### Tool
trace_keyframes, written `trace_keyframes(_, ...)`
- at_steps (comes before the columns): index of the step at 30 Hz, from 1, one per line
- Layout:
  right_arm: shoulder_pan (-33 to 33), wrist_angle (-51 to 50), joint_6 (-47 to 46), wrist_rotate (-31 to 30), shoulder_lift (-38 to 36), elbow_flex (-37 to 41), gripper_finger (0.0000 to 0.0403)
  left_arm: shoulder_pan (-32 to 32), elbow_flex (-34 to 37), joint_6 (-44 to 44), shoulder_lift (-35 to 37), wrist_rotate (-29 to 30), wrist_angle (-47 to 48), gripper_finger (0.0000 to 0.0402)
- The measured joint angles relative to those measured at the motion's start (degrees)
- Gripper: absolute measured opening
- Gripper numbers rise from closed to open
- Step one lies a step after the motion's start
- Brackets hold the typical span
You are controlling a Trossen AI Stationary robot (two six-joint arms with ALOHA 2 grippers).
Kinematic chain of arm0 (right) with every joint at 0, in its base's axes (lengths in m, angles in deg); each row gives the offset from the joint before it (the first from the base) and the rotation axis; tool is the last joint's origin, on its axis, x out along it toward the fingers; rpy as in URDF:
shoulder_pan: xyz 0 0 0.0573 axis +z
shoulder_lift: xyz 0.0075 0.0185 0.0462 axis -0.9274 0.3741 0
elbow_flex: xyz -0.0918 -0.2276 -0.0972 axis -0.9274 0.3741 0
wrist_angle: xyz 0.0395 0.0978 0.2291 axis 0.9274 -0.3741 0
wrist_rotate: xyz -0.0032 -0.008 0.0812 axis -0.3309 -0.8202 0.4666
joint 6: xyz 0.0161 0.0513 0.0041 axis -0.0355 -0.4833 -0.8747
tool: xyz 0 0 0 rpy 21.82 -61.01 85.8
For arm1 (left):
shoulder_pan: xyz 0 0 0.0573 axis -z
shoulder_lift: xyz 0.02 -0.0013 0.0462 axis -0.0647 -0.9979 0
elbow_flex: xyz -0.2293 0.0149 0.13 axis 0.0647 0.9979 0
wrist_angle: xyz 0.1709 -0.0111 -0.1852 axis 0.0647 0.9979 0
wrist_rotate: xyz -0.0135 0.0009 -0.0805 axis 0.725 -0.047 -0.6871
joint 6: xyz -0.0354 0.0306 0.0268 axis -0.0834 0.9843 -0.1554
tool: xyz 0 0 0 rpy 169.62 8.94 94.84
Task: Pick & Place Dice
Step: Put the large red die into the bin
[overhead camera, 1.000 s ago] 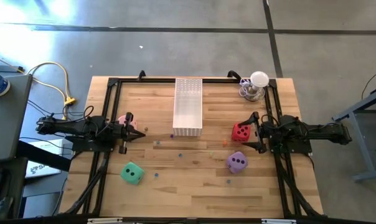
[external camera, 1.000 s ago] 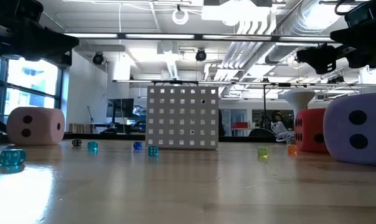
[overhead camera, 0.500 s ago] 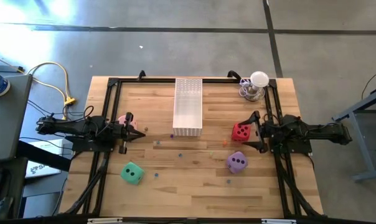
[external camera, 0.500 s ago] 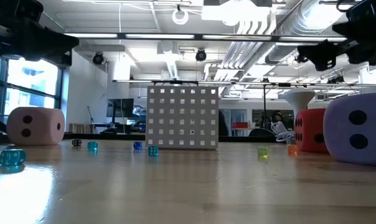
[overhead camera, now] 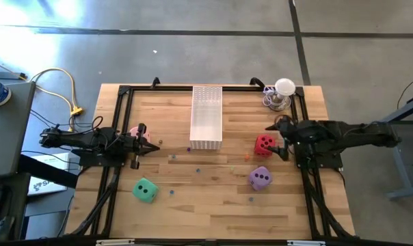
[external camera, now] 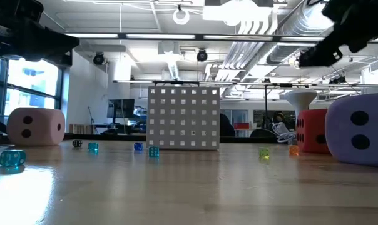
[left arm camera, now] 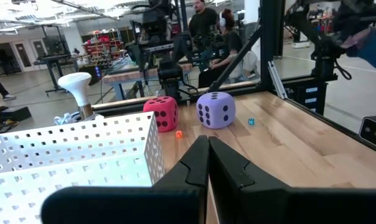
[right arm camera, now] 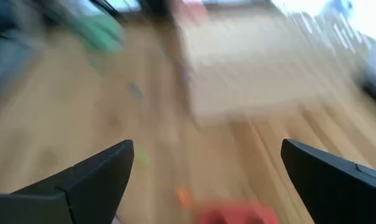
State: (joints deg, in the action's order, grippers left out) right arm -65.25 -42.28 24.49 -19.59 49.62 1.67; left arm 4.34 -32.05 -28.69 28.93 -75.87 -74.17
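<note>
Four dice rest flat on the wooden table. The red die (overhead camera: 264,144) sits right of the white perforated tray (overhead camera: 206,117), with the purple die (overhead camera: 260,178) nearer to the near edge. The green die (overhead camera: 145,190) lies near-left. The pink die (overhead camera: 133,131) is beside my left gripper (overhead camera: 146,145), partly hidden by it. That gripper is shut and holds nothing. My right gripper (overhead camera: 276,141) is open wide above the red die's right side; in its wrist view the red die (right arm camera: 235,214) shows low between the fingers.
Several tiny coloured dice, such as a blue one (external camera: 12,159), are scattered over the table's middle. A white bulb-shaped object on a wire base (overhead camera: 283,90) stands at the far right corner. Black frame rails (overhead camera: 117,123) run along the left and right sides.
My right gripper has edged toward the table's far edge, over the red die's right side, tipping its fingers downward. The dice and the tray have stayed where they were.
</note>
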Motion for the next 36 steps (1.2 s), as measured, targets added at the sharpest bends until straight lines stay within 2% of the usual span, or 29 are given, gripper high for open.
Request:
trace_keyframes(4,-0.2,-3.1,-3.8,-6.3,6.8,-2.6,0.0400,0.0,0.0,0.0,0.0,0.0,0.0,0.0002)
trace_keyframes(11,-0.3,-1.6,-3.7,-4.8,11.1,-4.1,0.0400,0.0,0.0,0.0,0.0,0.0,-0.2,0.0002)
trace_keyframes(17,0.1,0.2,-3.7,7.5,12.4,-4.1,0.0400,0.0,0.0,0.0,0.0,0.0,-0.4,0.0002)
trace_keyframes(21,0.1,3.1,-1.9,11.6,13.3,-4.1,0.0400,0.0,0.0,0.0,0.0,0.0,-0.5,0.0002)
trace_keyframes(25,0.1,3.0,-2.1,9.5,13.9,-4.1,0.0400,0.0,0.0,0.0,0.0,0.0,-0.5,0.0002)
trace_keyframes(31,0.1,-7.0,-2.2,3.5,14.7,-9.6,0.0400,0.0,0.0,0.0,0.0,0.0,-0.7,0.0002)
trace_keyframes(36,0.1,-16.3,-2.7,1.1,17.0,-14.0,0.0400,0.0,0.0,0.0,0.0,0.0,-0.8,0.0002)
